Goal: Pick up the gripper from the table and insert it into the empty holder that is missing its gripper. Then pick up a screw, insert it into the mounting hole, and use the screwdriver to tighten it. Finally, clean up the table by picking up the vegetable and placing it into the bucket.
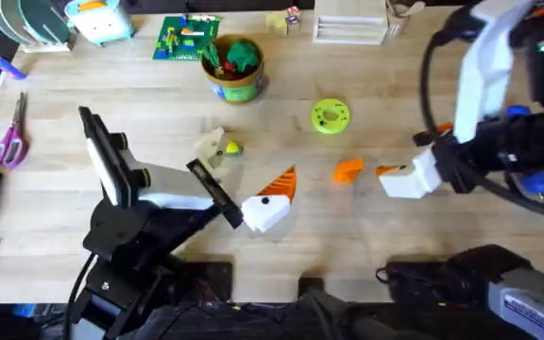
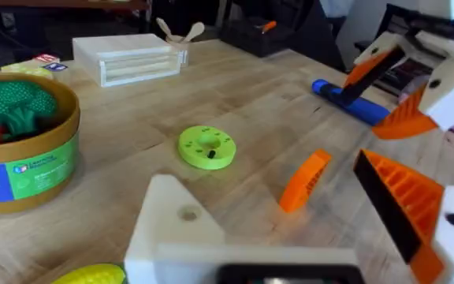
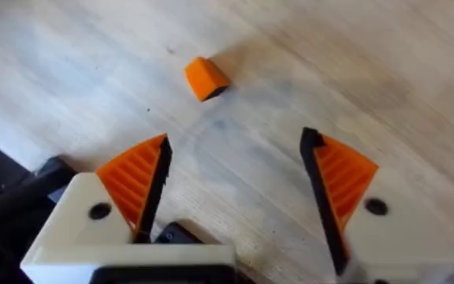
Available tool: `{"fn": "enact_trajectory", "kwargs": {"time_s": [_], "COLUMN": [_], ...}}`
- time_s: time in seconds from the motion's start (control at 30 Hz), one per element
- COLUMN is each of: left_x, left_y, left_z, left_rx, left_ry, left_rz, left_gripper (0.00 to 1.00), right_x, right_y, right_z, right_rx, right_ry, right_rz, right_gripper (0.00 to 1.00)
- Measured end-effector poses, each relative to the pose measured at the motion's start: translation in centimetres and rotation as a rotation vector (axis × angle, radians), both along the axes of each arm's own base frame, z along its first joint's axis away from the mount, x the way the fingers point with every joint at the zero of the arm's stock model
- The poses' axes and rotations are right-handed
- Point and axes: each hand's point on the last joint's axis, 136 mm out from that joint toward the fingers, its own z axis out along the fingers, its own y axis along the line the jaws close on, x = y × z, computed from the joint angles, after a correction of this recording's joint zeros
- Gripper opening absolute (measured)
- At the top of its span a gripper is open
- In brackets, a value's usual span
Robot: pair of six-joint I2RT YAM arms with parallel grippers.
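The loose orange gripper [image 1: 348,170] [image 2: 306,180] [image 3: 205,77] lies on the table between my two arms. My left gripper [image 1: 244,177] [image 2: 266,197] is open. One of its fingers is the bare white holder [image 1: 212,151] [image 2: 181,225] with a mounting hole, and the other carries an orange pad. The yellow vegetable [image 1: 232,148] [image 2: 93,274] lies right beside the holder. My right gripper [image 1: 418,153] [image 3: 235,143] is open and empty, just right of the loose gripper. The blue screwdriver [image 2: 351,101] lies beyond it. The bucket [image 1: 234,71] [image 2: 22,158] stands at the back, holding green and red toy pieces.
A lime-green disc [image 1: 330,116] [image 2: 206,147] lies between the bucket and the loose gripper. A white box [image 1: 350,28] [image 2: 128,59] stands at the back edge. Scissors [image 1: 9,142] lie far left, and a green brick board [image 1: 187,38] sits left of the bucket.
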Motion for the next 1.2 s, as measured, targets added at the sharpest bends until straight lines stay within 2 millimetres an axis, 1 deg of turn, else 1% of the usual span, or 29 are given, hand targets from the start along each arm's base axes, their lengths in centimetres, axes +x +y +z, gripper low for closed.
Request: {"fn": "enact_trajectory", "kwargs": {"time_s": [0.1, 0.17, 0.27, 0.4, 0.43, 0.5, 0.57, 0.67, 0.73, 0.83, 0.97, 1.03, 1.1, 1.13, 1.2], "left_x": [0.0, 0.0, 0.0, 0.0, 0.0, 0.0, 0.0, 0.0, 0.0, 0.0, 0.0, 0.0, 0.0, 0.0, 0.0], "left_y": [0.0, 0.0, 0.0, 0.0, 0.0, 0.0, 0.0, 0.0, 0.0, 0.0, 0.0, 0.0, 0.0, 0.0, 0.0], "left_z": [0.0, 0.0, 0.0, 0.0, 0.0, 0.0, 0.0, 0.0, 0.0, 0.0, 0.0, 0.0, 0.0, 0.0, 0.0], "left_rx": [0.0, 0.0, 0.0, 0.0, 0.0, 0.0, 0.0, 0.0, 0.0, 0.0, -0.001, -0.001, -0.001, -0.001, -0.002], "left_ry": [0.0, 0.0, 0.001, 0.001, 0.001, 0.001, 0.001, 0.001, 0.001, 0.001, 0.001, 0.001, 0.001, 0.001, 0.002], "left_rz": [0.0, 0.0, 0.0, 0.0, 0.0, 0.0, 0.0, 0.0, 0.0, 0.0, 0.0, 0.0, 0.0, 0.0, 0.0], "left_gripper": [0.993, 0.993, 0.994, 0.993, 0.993, 0.993, 0.992, 0.993, 0.993, 0.993, 0.993, 0.992, 0.992, 0.992, 0.993], "right_x": [-0.3, -0.1, 0.7, 2.1, 2.4, 2.6, 2.6, 2.5, 2.5, 2.5, 2.5, 2.4, 2.4, 2.4, 2.5], "right_y": [1.7, 2.6, 4.0, 5.2, 5.4, 5.6, 5.5, 5.5, 5.5, 5.5, 5.4, 5.4, 5.4, 5.4, 5.4], "right_z": [-1.9, -3.0, -4.7, -6.2, -6.5, -7.1, -7.7, -8.0, -8.0, -8.0, -8.0, -8.1, -8.1, -8.1, -8.0], "right_rx": [-0.053, -0.085, -0.115, -0.136, -0.14, -0.151, -0.164, -0.174, -0.175, -0.176, -0.178, -0.179, -0.18, -0.18, -0.18], "right_ry": [0.068, 0.098, 0.123, 0.114, 0.111, 0.117, 0.131, 0.14, 0.138, 0.136, 0.135, 0.136, 0.136, 0.136, 0.133], "right_rz": [0.141, 0.206, 0.275, 0.34, 0.354, 0.382, 0.404, 0.423, 0.429, 0.435, 0.442, 0.443, 0.446, 0.445, 0.445], "right_gripper": [0.991, 0.991, 0.991, 0.989, 0.972, 0.876, 0.8, 0.72, 0.676, 0.585, 0.524, 0.468, 0.333, 0.21, 0.035]}}
